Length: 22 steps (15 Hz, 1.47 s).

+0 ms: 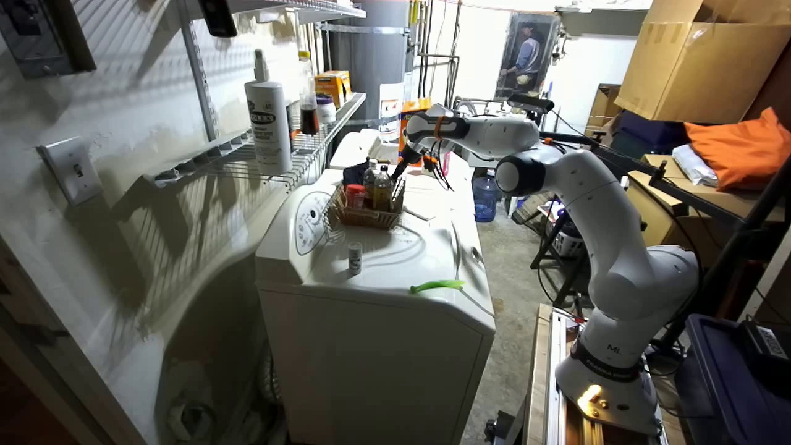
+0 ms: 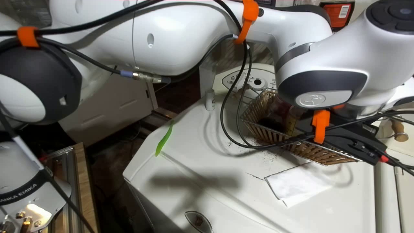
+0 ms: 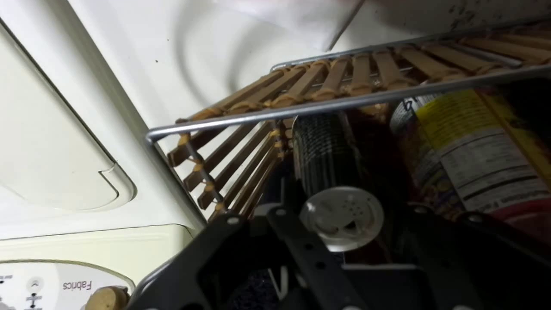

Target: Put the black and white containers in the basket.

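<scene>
much of the black gripper (image 3: 342,202) is lost in shadow in the wrist view, yet we can see its fingers drawn in around a black spice shaker (image 3: 329,174) with a white perforated lid, one finger to either side. the shaker is within the metal-edged walls of the brown wicker basket (image 3: 361,75), near a corner; we cannot tell whether its base touches the basket's floor. just beside it, a red-lidded container (image 3: 478,148) with a yellow label runs into darkness and is cut off. in an exterior view an amber bottle (image 1: 383,190) stands in the way, so we lose the fingertips and the shaker there. in an exterior view the cables (image 2: 258,148) and the gripper's own body cover part of the basket, and its contents are too dark for us to sort out. in both exterior views we find the white container (image 1: 355,259) upright on the laundry machine (image 1: 371,346), outside the basket and well apart from the gripper, its print too small to read.
</scene>
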Each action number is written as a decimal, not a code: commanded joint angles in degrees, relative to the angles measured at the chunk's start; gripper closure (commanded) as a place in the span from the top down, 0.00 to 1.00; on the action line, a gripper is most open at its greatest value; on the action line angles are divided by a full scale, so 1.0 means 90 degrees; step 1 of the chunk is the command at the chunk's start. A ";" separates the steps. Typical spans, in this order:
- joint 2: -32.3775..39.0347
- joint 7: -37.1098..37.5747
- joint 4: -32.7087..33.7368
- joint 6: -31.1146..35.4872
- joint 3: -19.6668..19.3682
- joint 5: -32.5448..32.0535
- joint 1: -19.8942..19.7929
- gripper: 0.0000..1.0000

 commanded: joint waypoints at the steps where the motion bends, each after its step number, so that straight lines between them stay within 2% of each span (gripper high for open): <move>1: 0.0477 -0.0312 0.0673 -0.0109 0.0311 0.0206 -0.0137 0.20; 4: 0.0678 -0.0440 0.0889 -0.0029 0.0437 0.0148 -0.0166 0.20; 6: 0.0780 -0.0562 0.1002 0.0019 0.0498 0.0126 -0.0181 0.71; 8: 0.0852 -0.0660 0.1090 0.0025 0.0560 0.0130 -0.0200 0.76; 11: 0.0917 -0.0727 0.1195 0.0048 0.0636 0.0142 -0.0224 0.95; 13: 0.0916 -0.0607 0.1215 0.0049 0.0660 0.0138 -0.0227 1.00; 22: 0.0256 0.1659 0.0851 0.0057 -0.0467 -0.0463 0.0232 1.00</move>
